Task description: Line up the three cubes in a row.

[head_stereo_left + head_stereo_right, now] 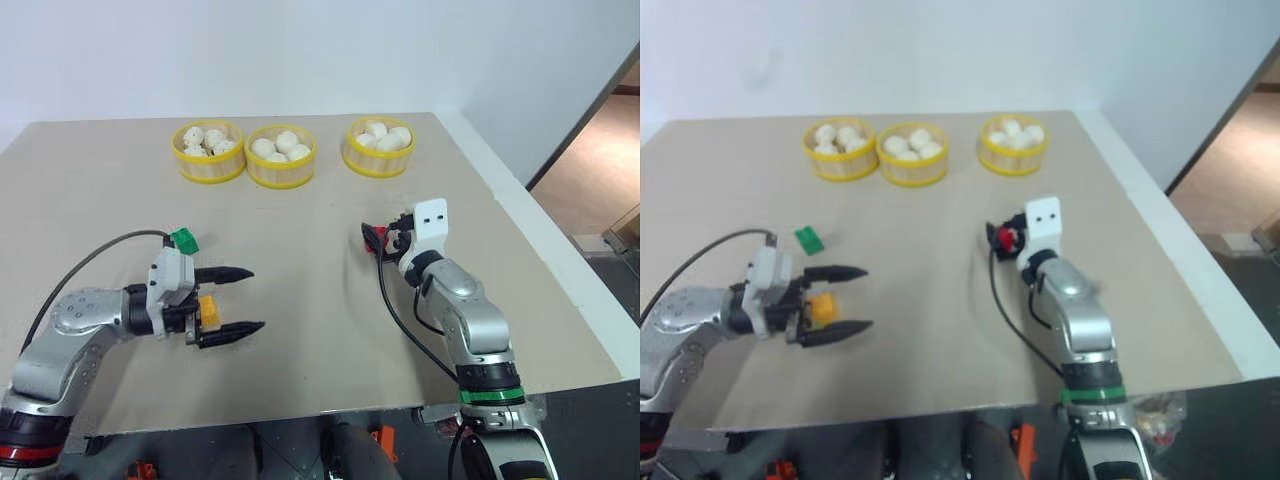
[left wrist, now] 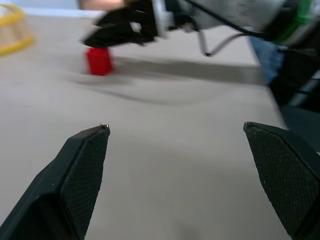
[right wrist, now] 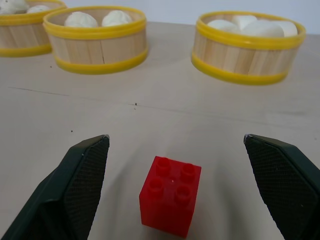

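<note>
red cube [image 3: 170, 203] on table [image 1: 300, 250], between spread fingers of right gripper [image 3: 172, 190], untouched. green cube [image 1: 808, 238] left of it. orange-yellow cube [image 1: 822, 308] beside left gripper [image 1: 240, 300], fingers spread, empty.

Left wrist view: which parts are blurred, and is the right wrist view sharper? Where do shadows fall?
Left wrist view: the right gripper above the red cube is smeared, and the cube looks soft. Right wrist view: the red cube is crisp, studs clear; the bun baskets behind are slightly softer. Left eye view: a faint shadow lies on the table left of the right gripper.
</note>
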Tool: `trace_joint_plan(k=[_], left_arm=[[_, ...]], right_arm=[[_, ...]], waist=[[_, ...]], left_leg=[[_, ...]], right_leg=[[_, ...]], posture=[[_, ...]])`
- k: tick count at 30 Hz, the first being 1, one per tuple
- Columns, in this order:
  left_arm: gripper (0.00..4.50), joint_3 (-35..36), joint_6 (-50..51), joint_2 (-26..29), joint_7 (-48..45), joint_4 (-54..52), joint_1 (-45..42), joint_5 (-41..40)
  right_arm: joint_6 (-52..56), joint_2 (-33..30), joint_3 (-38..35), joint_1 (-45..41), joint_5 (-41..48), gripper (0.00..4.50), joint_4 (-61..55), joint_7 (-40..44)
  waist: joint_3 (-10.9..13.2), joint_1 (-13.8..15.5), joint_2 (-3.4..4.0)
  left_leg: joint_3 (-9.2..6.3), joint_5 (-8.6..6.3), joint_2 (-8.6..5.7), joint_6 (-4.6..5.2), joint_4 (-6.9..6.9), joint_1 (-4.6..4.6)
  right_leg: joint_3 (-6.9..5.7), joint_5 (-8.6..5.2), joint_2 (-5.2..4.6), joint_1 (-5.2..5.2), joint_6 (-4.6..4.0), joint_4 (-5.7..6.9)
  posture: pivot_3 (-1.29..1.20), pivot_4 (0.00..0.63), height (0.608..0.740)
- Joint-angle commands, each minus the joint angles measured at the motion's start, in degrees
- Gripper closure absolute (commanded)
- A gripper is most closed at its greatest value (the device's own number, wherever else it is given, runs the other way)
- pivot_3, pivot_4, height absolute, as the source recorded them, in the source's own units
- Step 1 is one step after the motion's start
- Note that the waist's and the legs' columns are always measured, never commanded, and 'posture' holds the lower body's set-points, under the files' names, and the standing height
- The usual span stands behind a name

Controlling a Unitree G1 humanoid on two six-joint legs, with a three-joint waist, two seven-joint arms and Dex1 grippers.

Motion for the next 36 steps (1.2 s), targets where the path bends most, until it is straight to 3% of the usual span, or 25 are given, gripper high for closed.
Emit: trace_joint_plan(k=[1,14,15,23,27,30,33,35,36], left_arm=[[0.03,0.7,-0.8,-1.1,1.8,-0.4,-0.8,0.6],[0.03,0.0,-0.2,-2.4,3.9,-4.2,1.8,1.7],[0.00,0.1,-0.1,-2.3,4.1,-4.4,2.0,1.7],[0.00,-0.3,0.4,-2.6,5.3,-5.3,2.4,1.9],[0.00,-0.5,0.5,-2.5,5.4,-5.3,2.5,1.7],[0.00,-0.2,0.7,-2.2,5.0,-5.0,2.6,1.5],[0.00,0.6,1.5,-1.0,3.9,-4.7,3.5,0.8],[0.00,0.8,1.5,-0.4,3.3,-4.5,3.9,0.8],[0.00,1.2,1.3,0.1,2.6,-4.0,4.2,0.8]], right_arm=[[-1.0,1.0,-1.0,-1.2,-0.8,0.00,1.7,-1.7],[-4.2,5.1,-2.1,-3.9,-0.8,0.00,10.6,-4.4],[-4.3,5.3,-2.1,-4.0,-0.8,0.56,10.7,-4.7],[-4.4,6.4,-2.3,-4.5,-0.9,3.21,10.9,-6.1],[-3.7,6.1,-2.1,-4.7,-0.7,3.22,10.3,-5.0],[-2.5,3.3,-0.9,-6.4,1.2,3.22,8.6,2.1],[-2.8,-3.8,3.5,-9.4,5.6,3.22,8.5,22.1],[-3.7,-6.8,5.8,-10.4,7.2,3.22,8.9,30.6],[-5.3,-9.7,8.8,-10.7,7.8,3.22,8.9,39.6]], waist=[[0.0,0.0,0.00],[0.0,0.0,0.00],[0.0,0.0,0.00],[0.0,0.0,0.00],[0.0,0.0,0.00],[0.0,0.0,0.02],[0.1,-0.1,0.08],[0.0,0.0,0.08],[0.0,0.0,0.07]], left_leg=[[0.02,0.00,0.00,0.00,0.00,0.00],[-0.01,0.00,0.01,0.00,-0.02,-0.01],[0.00,0.00,0.01,0.00,-0.02,-0.02],[-0.02,0.00,0.02,0.00,-0.02,-0.01],[-0.01,0.00,0.01,0.00,-0.02,-0.01],[-0.02,0.00,0.02,0.00,-0.03,-0.01],[0.02,0.00,0.01,0.00,-0.01,-0.01],[0.03,0.00,0.01,0.01,-0.02,0.01],[0.01,0.00,0.02,0.01,-0.03,0.01]], right_leg=[[0.02,0.01,0.00,0.00,0.01,0.00],[0.03,0.00,0.04,-0.01,0.01,0.00],[0.04,0.00,0.04,-0.02,0.01,0.00],[0.03,0.00,0.05,-0.01,0.00,0.00],[0.05,0.00,0.05,-0.02,0.01,0.00],[0.05,0.00,0.06,-0.02,0.00,0.00],[0.08,0.01,0.05,-0.02,0.02,0.00],[0.08,0.01,0.06,-0.01,0.02,-0.01],[0.06,-0.01,0.07,-0.01,-0.01,-0.01]], posture=[[0.00,0.150,0.740],[0.00,0.150,0.740],[0.00,0.150,0.740],[0.00,0.150,0.740],[0.00,0.150,0.740],[0.00,0.150,0.740],[0.00,0.150,0.740],[0.00,0.150,0.740],[0.00,0.150,0.740]])
